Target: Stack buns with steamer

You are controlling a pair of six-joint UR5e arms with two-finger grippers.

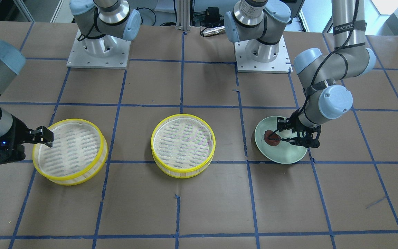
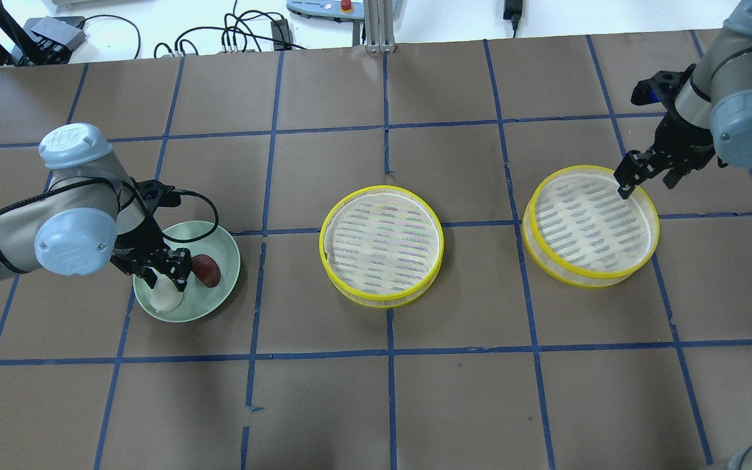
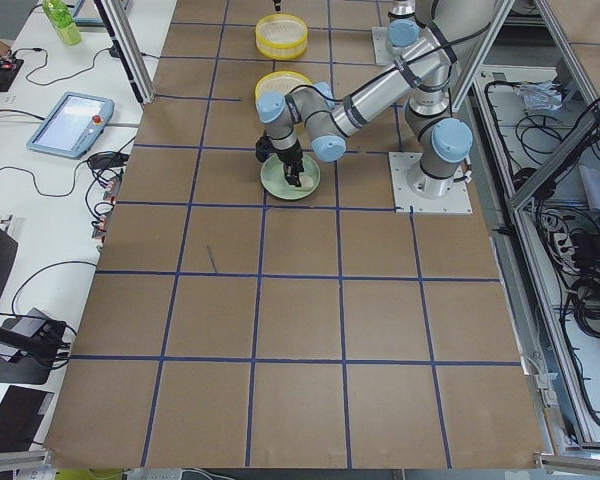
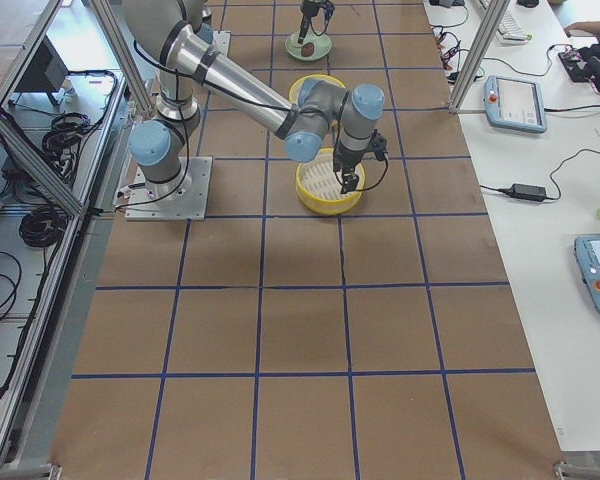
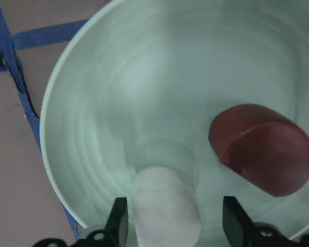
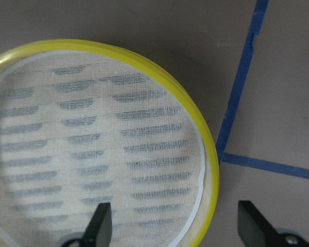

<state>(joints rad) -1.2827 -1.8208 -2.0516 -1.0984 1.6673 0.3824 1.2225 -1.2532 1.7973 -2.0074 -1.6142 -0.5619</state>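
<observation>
Bench (image 2: 454, 391) is covered in brown paper-ish sheeting with a blue tape grid. Past its far edge there's a white desk with a tangle of cables (image 2: 245, 32), and a teach pendant (image 3: 70, 123) lies on the side desk. The left gripper (image 5: 177, 220) is down in the pale green plate (image 5: 159, 77) near the bench's left end, jaws apart and straddling the white bun (image 5: 165, 206). One finger looks right against it and the other shows a gap, so it's not squeezed. The dark bun (image 5: 262, 149) sits just beside it in the same plate. The right gripper (image 6: 176, 224) is spread wide too, one finger over the mesh and the other outside the yellow rim of the end steamer (image 6: 92, 128) by the bench's right end; can't tell if it touches. The middle steamer (image 2: 382, 245) sits at bench centre. Both steamers are round, shallow and yellow-rimmed, with whitish cloth over slats. The plate is smooth with faint rings, the white bun is a matte oval lump, and the dark one is reddish-brown with a flat face.
</observation>
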